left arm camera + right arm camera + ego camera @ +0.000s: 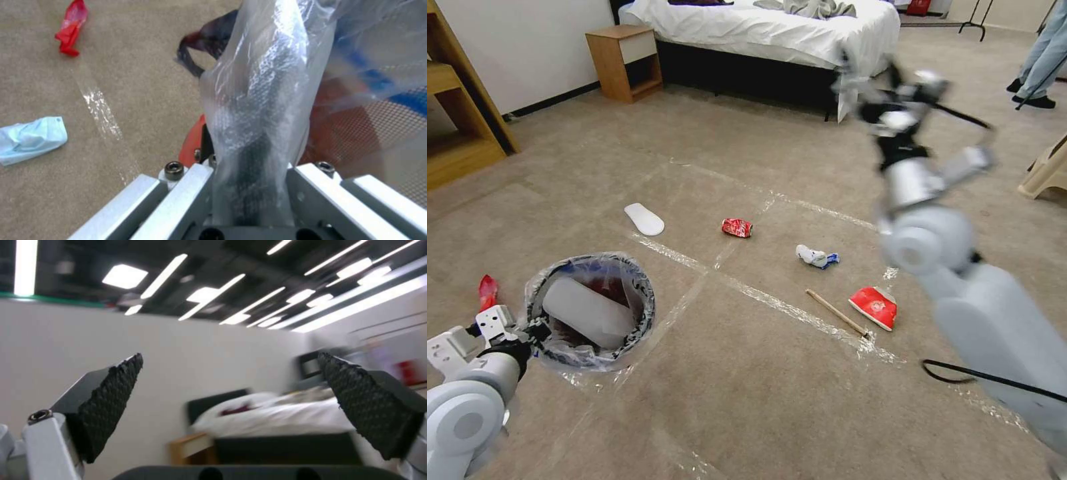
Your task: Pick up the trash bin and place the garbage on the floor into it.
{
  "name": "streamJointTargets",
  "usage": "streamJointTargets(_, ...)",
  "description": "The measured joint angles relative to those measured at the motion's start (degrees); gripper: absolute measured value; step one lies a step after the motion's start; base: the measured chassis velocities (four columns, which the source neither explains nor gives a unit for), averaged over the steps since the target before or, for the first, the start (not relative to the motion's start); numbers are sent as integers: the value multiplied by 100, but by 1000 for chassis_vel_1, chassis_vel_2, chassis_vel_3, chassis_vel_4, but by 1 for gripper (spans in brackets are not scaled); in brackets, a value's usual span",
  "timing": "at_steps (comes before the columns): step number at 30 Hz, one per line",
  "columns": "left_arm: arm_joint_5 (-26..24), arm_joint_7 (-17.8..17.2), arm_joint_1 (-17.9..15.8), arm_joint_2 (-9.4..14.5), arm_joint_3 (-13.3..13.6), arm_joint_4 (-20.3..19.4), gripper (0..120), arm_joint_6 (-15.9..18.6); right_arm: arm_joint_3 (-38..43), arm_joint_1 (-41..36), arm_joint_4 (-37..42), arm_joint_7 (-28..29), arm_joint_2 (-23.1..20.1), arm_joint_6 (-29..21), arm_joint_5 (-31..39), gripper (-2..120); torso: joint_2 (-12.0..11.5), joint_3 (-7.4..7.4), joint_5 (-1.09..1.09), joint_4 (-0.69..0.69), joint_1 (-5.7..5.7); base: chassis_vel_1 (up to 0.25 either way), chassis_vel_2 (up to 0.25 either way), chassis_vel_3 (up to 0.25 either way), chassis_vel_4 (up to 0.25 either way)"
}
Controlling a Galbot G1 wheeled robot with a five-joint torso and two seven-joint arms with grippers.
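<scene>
The beige short-pile carpeted floor (747, 400), crossed by shiny clear tape strips, spread wide before the robot. The small round mesh trash bin (590, 310) with its clear plastic bag liner sat low on the left of the head view, a white flat slipper (589, 312) lying inside it. The left end effector (249, 186) was clamped on the bin's bagged rim. The right end effector (231, 406) was raised high toward the bed, its black textured fingers (111, 400) spread wide and holding nothing. Out on the floor lay a second white flat slipper (644, 219), a red and white paper wrapper (874, 307), a thin wooden stick (836, 313), a crushed red drink can (737, 228) and a crumpled white tissue (816, 257). A small red wrapper (488, 291) lay just beside the bin.
</scene>
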Motion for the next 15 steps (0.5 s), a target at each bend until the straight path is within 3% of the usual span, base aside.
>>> streamJointTargets(2, 44, 32, 52, 28, -69, -1, 1, -28, 1041, -1119, 310, 223, -103, -239, -420, 99, 1, -1, 2, -4, 0, 0, 0, 0, 0)
streamJointTargets(4, 62, 42, 69, 27, -83, -2, 1, -38, 1192, -1324, 339, 258, -103, -256, -549, 99, 1, -1, 4, -4, 0, 0, 0, 0, 0)
streamJointTargets(6, 125, 77, 155, -14, -165, -71, 1, -59, 1741, -2048, 492, 310, -63, -286, -996, 99, 1, -1, 2, -3, 0, 0, 0, 0, 0)
streamJointTargets(8, 145, 89, 170, -28, -180, -90, 1, -62, 1857, -2230, 546, 310, -46, -283, -1083, 99, 1, -1, 2, -1, 0, 0, 0, 0, 0)
streamJointTargets(10, 243, 123, 173, -64, -191, -114, 1, -100, 2158, -2931, 729, 292, 36, -173, -1333, 100, 1, -1, -1, -1, 0, 0, 0, 0, 0)
streamJointTargets(15, 306, 163, 155, -100, -192, -150, 1, -130, 2106, -3723, 766, 116, 184, 196, -1824, 99, 1, -1, 0, -3, 0, 0, 0, 0, 0)
